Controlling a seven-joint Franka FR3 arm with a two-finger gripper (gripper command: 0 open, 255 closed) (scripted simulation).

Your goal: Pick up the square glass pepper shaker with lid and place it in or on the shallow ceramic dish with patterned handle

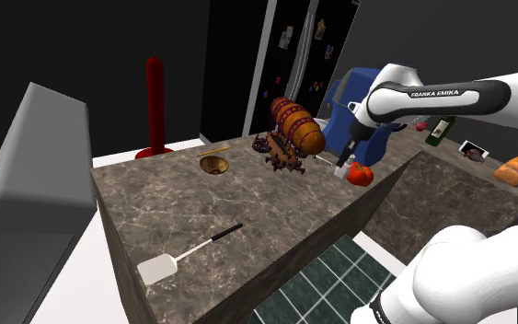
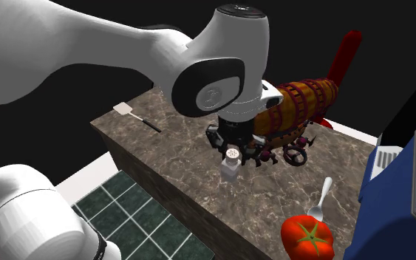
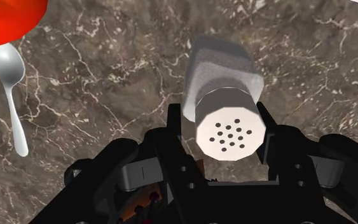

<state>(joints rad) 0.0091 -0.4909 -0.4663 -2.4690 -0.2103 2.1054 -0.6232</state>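
A toy airship (image 1: 295, 127), striped brown and orange, stood on the marble counter (image 1: 247, 212) and serves here as the landmark. Just beside it, towards the counter's front edge, the black gripper (image 3: 222, 124) pointed down at the counter. Its two fingers (image 3: 174, 130) were pressed against opposite sides of the shaker (image 3: 225, 83), a pale square-bodied one with a round lid full of small holes. The shaker sat upright between them. Whether its base touched the counter or hung just above it could not be told.

In the second exterior view the gripper (image 2: 230, 156) and the shaker (image 2: 230, 165) showed in front of the airship (image 2: 295, 109), close to its dark underside. In the shoulder view the gripper (image 1: 342, 166) was to the airship's right.

The dish (image 1: 214, 165), a shallow brown bowl with a thin handle, lay on the counter to the airship's left in the shoulder view, a little apart from it. A silver spoon (image 3: 9, 86) and a red tomato (image 2: 307, 238) lay off to one side of the shaker and the airship, the spoon's bowl next to the tomato. A white spatula (image 1: 185, 255) with a dark handle lay well apart from the airship, near the counter's far corner.
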